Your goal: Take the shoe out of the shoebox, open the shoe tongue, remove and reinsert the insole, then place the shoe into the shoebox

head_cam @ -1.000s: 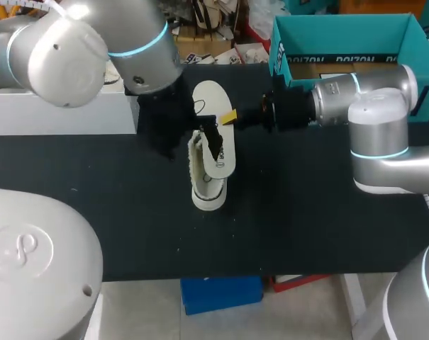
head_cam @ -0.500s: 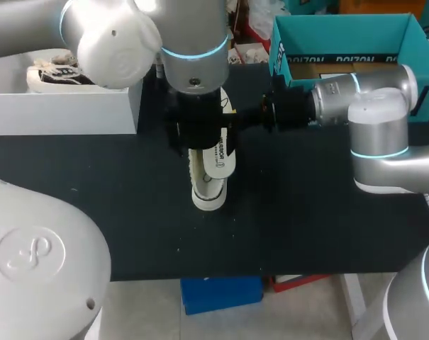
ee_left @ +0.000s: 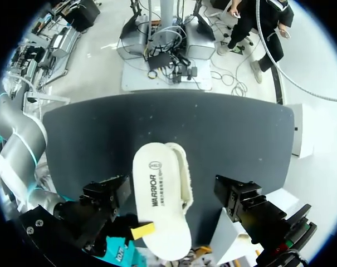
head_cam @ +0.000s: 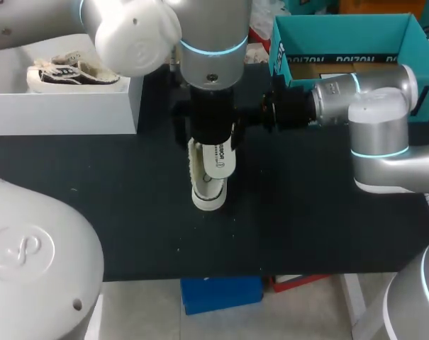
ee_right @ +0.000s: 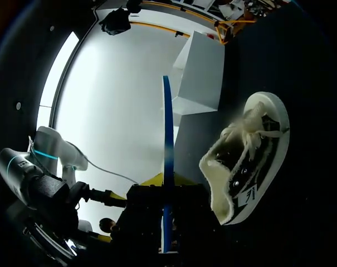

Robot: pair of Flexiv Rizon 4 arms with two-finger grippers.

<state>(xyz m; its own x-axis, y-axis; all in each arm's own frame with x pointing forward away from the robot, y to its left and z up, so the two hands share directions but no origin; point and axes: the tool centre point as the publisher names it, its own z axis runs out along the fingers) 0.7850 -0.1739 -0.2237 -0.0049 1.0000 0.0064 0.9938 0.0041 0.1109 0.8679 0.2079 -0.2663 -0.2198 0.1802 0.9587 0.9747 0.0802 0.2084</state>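
**A:** Entry one, the shoe?

**B:** We list the shoe (head_cam: 208, 193) near the middle of the black surface (head_cam: 306, 212), standing on its sole. It has a dark upper, white laces, a thick cream rubber sole and a fleecy pale lining at the collar.

**A:** Entry two, the insole?

**B:** The insole (ee_left: 157, 206) is a flat, long oval with a smooth white face bearing print. Edge-on it shows as a thin blue strip. It sits just beside the shoe's fleecy opening; we cannot tell whether the two touch.

**A:** The claws?

**B:** Our right gripper (ee_right: 165, 183) pinches the insole's edge between both yellow tips. Our left gripper (ee_left: 172, 193) hangs over shoe and insole, its black fingers (ee_left: 238, 194) spread wide and clear of both.

**A:** Containers?

**B:** The white shoebox (head_cam: 65, 110), with smooth straight walls, stands at the far left corner and holds a second shoe (head_cam: 65, 71). The teal box (head_cam: 413, 35), made of cardboard, stands at the far right corner.
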